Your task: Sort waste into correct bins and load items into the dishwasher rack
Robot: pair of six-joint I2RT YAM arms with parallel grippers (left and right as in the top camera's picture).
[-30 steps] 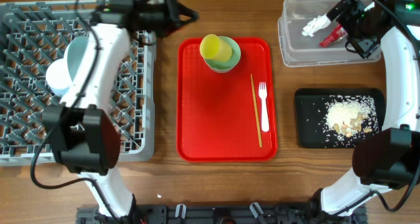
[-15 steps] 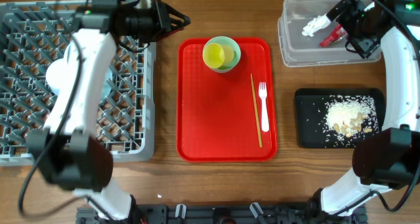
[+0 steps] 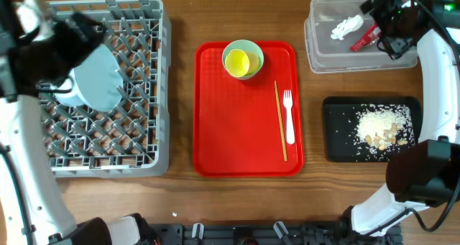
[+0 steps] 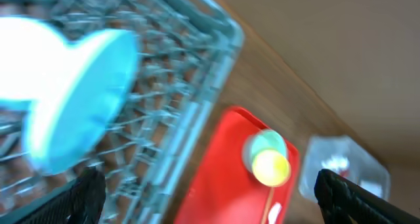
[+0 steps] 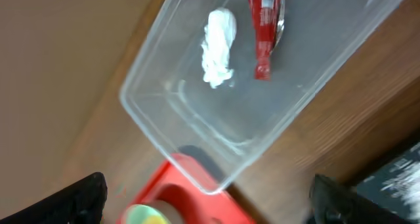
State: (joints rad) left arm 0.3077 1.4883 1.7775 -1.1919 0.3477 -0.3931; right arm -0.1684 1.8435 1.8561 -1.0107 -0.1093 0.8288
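Swinging away from the gap between rack and red tray where it was a second ago, the left arm (image 3: pixel 18 166) now reaches over the far-left side of the grey dishwasher rack (image 3: pixel 144 130); the right arm has barely shifted above the tub.

That rack fills the left of the tabletop (image 3: pixel 180 202); the light blue plate (image 3: pixel 100 80) stands tilted among its pegs, with the small white bowl (image 3: pixel 63 95) touching its left side.

Beside the rack lies the red tray (image 3: pixel 237 130); at its far end the pale green saucer (image 3: pixel 253 52) holds the yellow cup (image 3: pixel 237 61), tipped over; the white fork (image 3: pixel 289 123) and the wooden chopsticks (image 3: pixel 280 123) lie side by side along its right edge.

At the top right, the clear tub (image 3: pixel 323 54) holds the white tissue (image 3: pixel 346 26) and the red wrapper (image 3: pixel 364 38), just beside each other; nearer the robot, the black tray (image 3: pixel 338 108) carries the pale food scraps (image 3: pixel 381 126) in one heap.

In its wrist view the left hand (image 4: pixel 209 184) is released, fingers spread wide and empty, above the rack's corner; the right hand (image 5: pixel 207 184) is likewise spread, grasping nothing, above the tub.
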